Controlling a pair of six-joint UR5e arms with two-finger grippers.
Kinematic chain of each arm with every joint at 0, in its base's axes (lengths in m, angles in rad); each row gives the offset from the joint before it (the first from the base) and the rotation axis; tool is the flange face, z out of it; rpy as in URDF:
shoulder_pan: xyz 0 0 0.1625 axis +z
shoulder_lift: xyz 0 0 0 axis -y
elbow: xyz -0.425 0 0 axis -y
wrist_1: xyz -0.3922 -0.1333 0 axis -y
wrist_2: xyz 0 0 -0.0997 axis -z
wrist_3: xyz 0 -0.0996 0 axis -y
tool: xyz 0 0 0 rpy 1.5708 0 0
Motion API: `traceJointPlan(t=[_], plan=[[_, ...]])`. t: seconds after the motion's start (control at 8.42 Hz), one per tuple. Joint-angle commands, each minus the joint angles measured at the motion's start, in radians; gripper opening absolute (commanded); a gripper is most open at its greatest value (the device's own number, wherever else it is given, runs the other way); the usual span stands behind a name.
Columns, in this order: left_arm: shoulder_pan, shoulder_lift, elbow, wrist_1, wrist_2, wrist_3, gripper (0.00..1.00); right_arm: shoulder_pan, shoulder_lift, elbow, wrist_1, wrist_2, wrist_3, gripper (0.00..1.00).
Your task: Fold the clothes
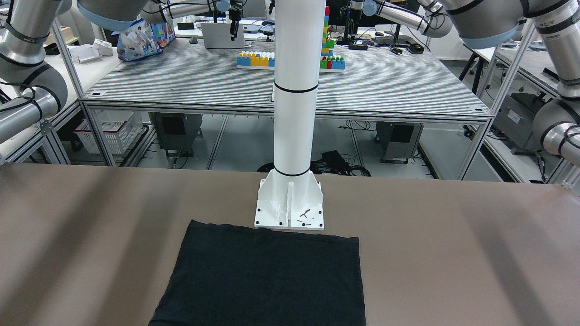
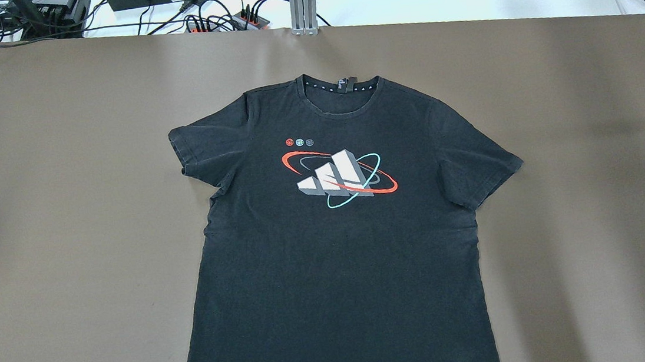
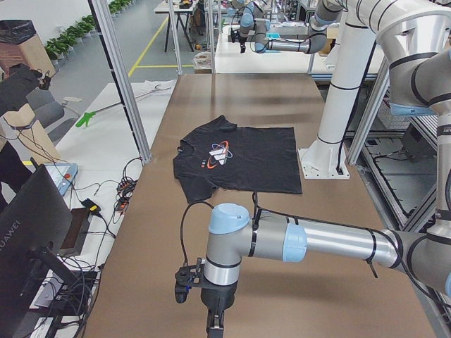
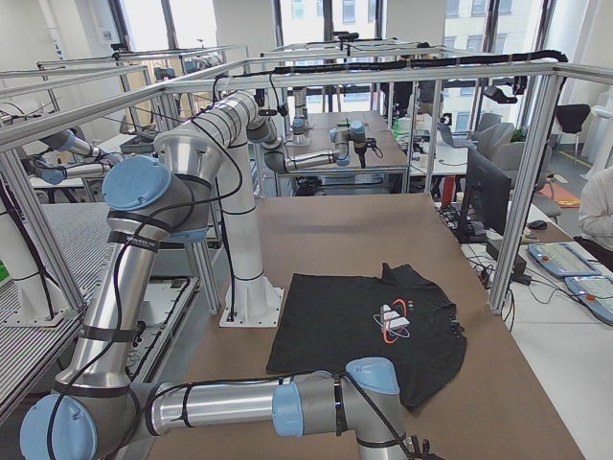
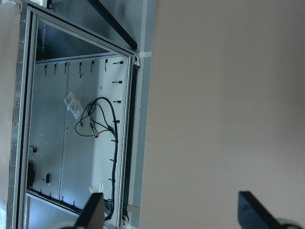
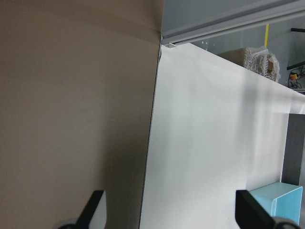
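Observation:
The clothes are one black T-shirt (image 2: 335, 251), lying flat and face up in the middle of the brown table, collar toward the far edge. It has a white, red and teal print (image 2: 339, 178) on the chest. The shirt also shows in the front view (image 1: 267, 276) and in both side views (image 3: 239, 158) (image 4: 364, 326). Its hem lies close to the white pole's base (image 1: 290, 208). My left gripper (image 5: 171, 214) is open over the table's left end, far from the shirt. My right gripper (image 6: 171, 214) is open over the table's right edge, holding nothing.
The white pole (image 3: 338, 84) rises from the table behind the shirt's hem. Aluminium frame posts (image 3: 127, 84) stand along the table's far side. Cables and power bricks (image 2: 163, 1) lie beyond the far edge. A monitor (image 3: 35, 232) stands beyond the far edge, near the left end.

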Motion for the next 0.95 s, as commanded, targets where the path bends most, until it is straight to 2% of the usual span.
traceJointPlan(t=[0.0, 0.83], plan=[[-0.001, 0.005, 0.024, -0.026, 0.006, 0.001, 1.0, 0.012, -0.004, 0.014, 0.001, 0.003, 0.001, 0.95], [-0.001, 0.007, 0.026, -0.042, 0.006, -0.002, 1.0, 0.012, -0.007, 0.016, 0.001, 0.004, -0.001, 0.95]])
